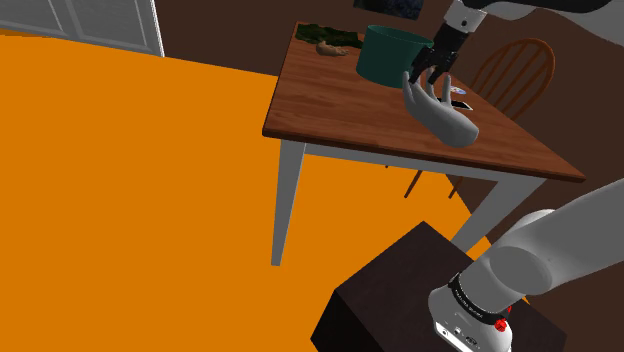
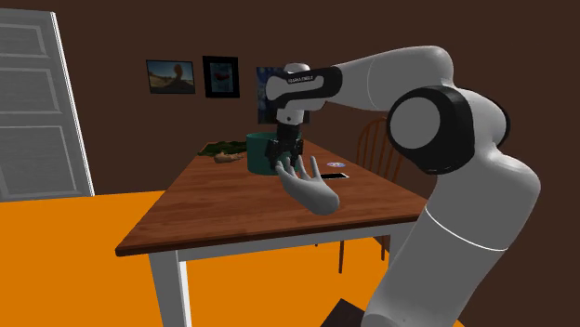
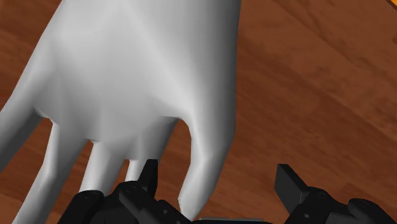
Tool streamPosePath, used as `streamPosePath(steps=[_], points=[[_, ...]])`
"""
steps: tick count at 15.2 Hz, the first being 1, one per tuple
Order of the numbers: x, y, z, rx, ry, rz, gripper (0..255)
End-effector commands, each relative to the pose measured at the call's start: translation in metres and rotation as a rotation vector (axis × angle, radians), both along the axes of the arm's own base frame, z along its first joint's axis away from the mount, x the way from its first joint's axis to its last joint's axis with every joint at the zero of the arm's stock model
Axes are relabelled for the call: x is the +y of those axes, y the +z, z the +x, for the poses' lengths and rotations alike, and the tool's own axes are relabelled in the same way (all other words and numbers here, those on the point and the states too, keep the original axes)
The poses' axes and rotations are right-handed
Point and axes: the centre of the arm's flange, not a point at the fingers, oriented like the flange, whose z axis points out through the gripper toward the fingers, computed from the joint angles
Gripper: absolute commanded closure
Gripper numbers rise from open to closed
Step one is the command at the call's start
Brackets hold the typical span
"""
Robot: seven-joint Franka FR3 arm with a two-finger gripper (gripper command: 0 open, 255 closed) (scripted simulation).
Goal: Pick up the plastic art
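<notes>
The claw (image 3: 218, 169) stands apart, straddling one finger of the grey model hand (image 3: 140, 70), which lies just beneath it on the bench (image 3: 305, 95). Clamped on so thin and rounded a finger, the model hand may slip or swing loose.

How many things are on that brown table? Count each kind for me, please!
Grey hand: 1
Teal pot: 1
Dark green heap: 1
Brown lump: 1
Small pale disc: 1
Dark flat card: 1
Total: 6
</notes>
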Motion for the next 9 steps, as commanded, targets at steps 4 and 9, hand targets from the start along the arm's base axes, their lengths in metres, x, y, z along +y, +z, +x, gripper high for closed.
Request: streamPosePath(steps=[4,9], points=[[-0.003,-0.024,0.003,-0.002,0.000,-0.001,0],[-0.003,-0.033,0.003,-0.002,0.000,-0.001,255]])
